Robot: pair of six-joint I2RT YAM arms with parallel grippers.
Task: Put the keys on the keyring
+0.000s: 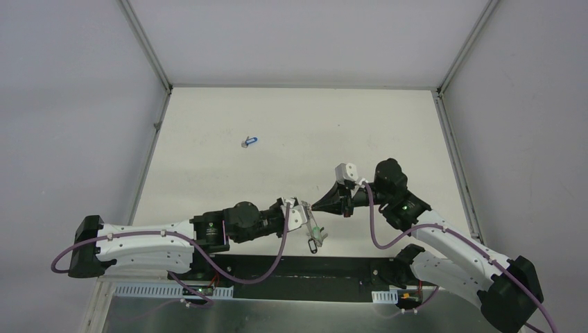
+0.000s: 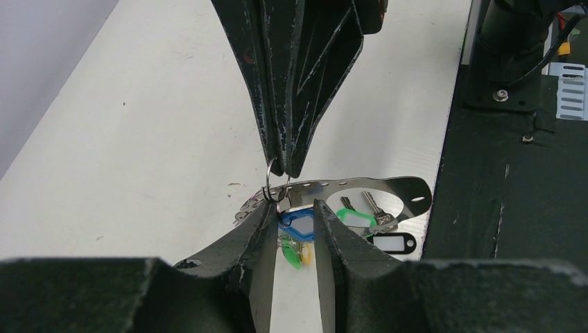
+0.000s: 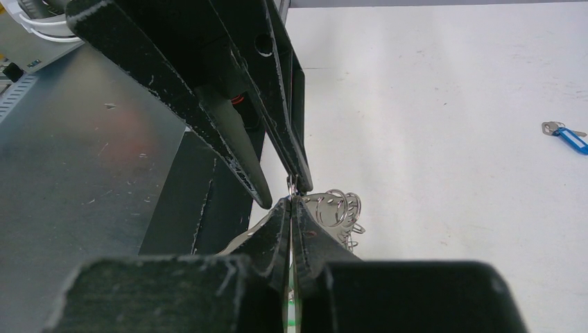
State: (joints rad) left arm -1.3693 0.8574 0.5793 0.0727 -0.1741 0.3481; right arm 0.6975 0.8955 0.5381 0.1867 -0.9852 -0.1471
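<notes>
The keyring (image 2: 388, 184) is a perforated metal band loop at the table's near edge, also seen in the top view (image 1: 315, 234). Keys with green (image 2: 355, 218), black (image 2: 392, 243) and yellow tags hang on it. My right gripper (image 2: 281, 170) is shut on a small split ring (image 2: 272, 186) at the band's raised end. A blue-tagged key (image 2: 299, 223) hangs beyond it. My left gripper (image 2: 295, 205) faces it; its jaws stand apart in front of the blue tag, and its left finger touches the split ring. Another blue-tagged key (image 1: 249, 141) lies alone far back on the table (image 3: 565, 134).
Several spare split rings (image 3: 340, 207) bunch on the band beside my right gripper (image 3: 291, 201). A black strip (image 1: 291, 267) and a metal plate (image 3: 69, 173) run along the near edge under both arms. White walls enclose the table on three sides.
</notes>
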